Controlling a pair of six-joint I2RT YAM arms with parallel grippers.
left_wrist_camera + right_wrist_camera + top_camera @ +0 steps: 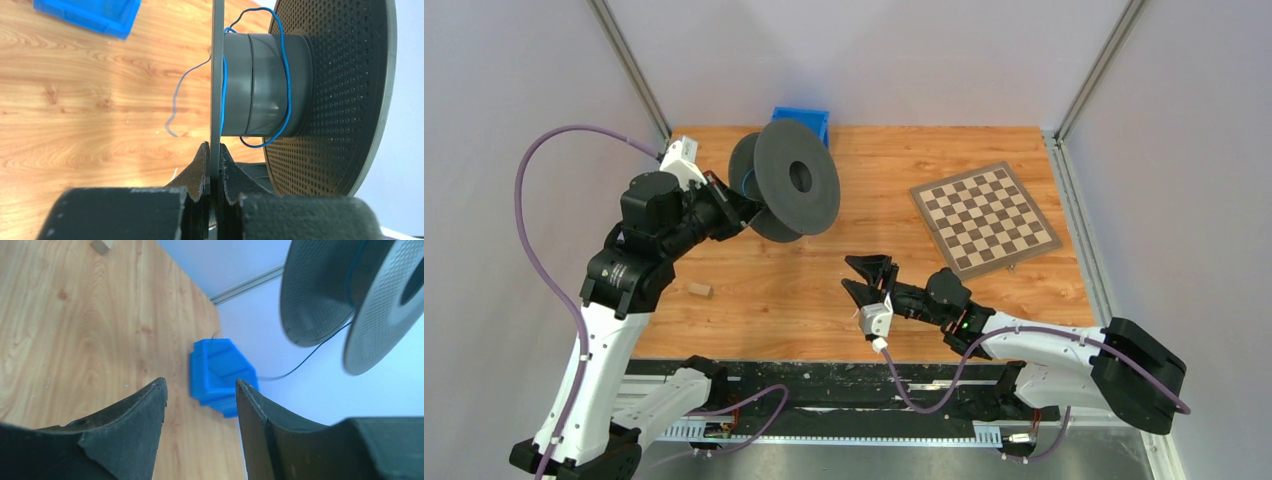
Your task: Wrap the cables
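Note:
The cable (287,75) is a thin blue wire looped loosely round the grey hub of a black spool (330,95). Its free end (176,107) hangs off the near flange over the table. My left gripper (214,146) is shut on the spool's near flange, seen edge-on, and holds the spool (796,178) up above the back of the table. My right gripper (864,278) is open and empty, well up over the table's middle, apart from the spool. The right wrist view shows its open gripper (200,385), the spool (320,295) and a strand of cable (305,362) trailing from it.
A blue bin (802,120) stands at the back edge behind the spool; it also shows in the left wrist view (90,15) and the right wrist view (220,372). A chessboard (984,218) lies at the right. A small wooden block (700,290) lies near the left arm.

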